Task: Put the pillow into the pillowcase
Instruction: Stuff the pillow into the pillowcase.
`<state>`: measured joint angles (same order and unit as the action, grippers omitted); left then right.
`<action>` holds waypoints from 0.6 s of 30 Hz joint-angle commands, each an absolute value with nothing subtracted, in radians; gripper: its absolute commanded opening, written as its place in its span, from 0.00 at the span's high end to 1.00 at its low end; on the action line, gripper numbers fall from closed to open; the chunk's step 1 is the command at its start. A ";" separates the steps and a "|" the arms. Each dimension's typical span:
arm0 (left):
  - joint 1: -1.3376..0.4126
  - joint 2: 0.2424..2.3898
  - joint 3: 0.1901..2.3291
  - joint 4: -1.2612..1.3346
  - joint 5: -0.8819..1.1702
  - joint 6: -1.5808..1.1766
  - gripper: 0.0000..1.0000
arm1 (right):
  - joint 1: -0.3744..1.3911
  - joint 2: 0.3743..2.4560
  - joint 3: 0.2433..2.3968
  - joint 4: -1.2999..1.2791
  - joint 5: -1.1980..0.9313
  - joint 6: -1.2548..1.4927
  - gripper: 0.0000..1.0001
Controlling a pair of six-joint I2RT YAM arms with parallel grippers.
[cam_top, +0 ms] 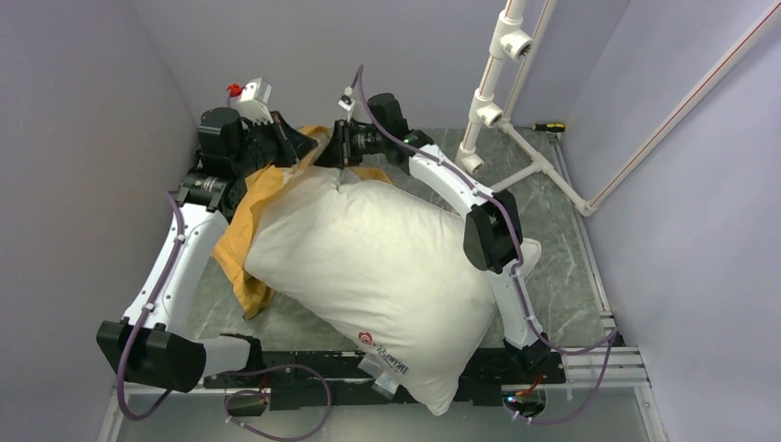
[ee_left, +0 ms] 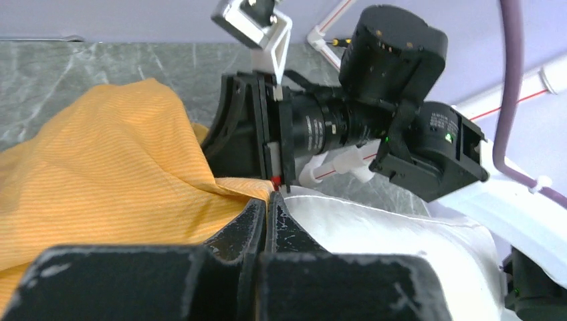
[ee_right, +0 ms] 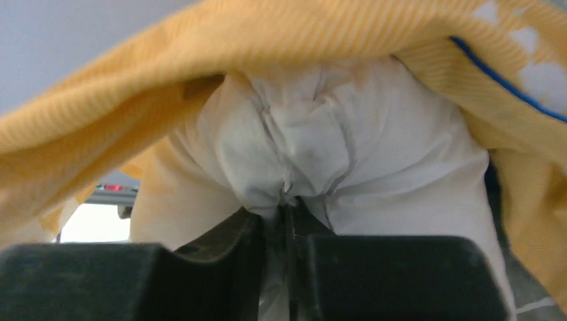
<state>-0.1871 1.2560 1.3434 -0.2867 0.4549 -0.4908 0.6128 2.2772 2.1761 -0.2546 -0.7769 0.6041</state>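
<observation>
The plump white pillow lies slantwise across the table, its red logo at the near end. Its far end enters the mouth of the pillowcase, which shows its orange side under and left of the pillow. My left gripper is shut on the pillowcase's orange rim and holds it up at the far end. Its jaw tips meet right beside the pillow. My right gripper is shut on a bunched pinch of the pillow's cloth, under the orange pillowcase flap. In its own wrist view the right gripper has white cloth between the jaws.
A white pipe frame stands at the back right with a screwdriver lying beside it. Lilac walls close in the table on the left, back and right. The two grippers sit almost nose to nose at the back.
</observation>
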 commanded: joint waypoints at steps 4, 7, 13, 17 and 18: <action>-0.203 1.230 1.430 -0.287 0.286 -0.440 1.00 | 0.649 2.027 1.906 -0.018 -1.008 0.724 1.00; -0.202 1.256 1.457 -0.267 0.238 -0.422 1.00 | 0.669 1.959 1.827 0.045 -1.081 0.736 1.00; -0.201 1.357 1.597 -0.289 0.241 -0.379 1.00 | 0.706 1.949 1.814 0.067 -1.179 0.757 1.00; -0.201 1.398 1.670 -0.277 0.404 -0.371 1.00 | 0.725 2.045 1.937 0.029 -1.152 0.772 1.00; -0.201 1.403 1.682 -0.281 0.448 -0.379 1.00 | 0.725 2.069 1.974 0.074 -1.143 0.822 1.00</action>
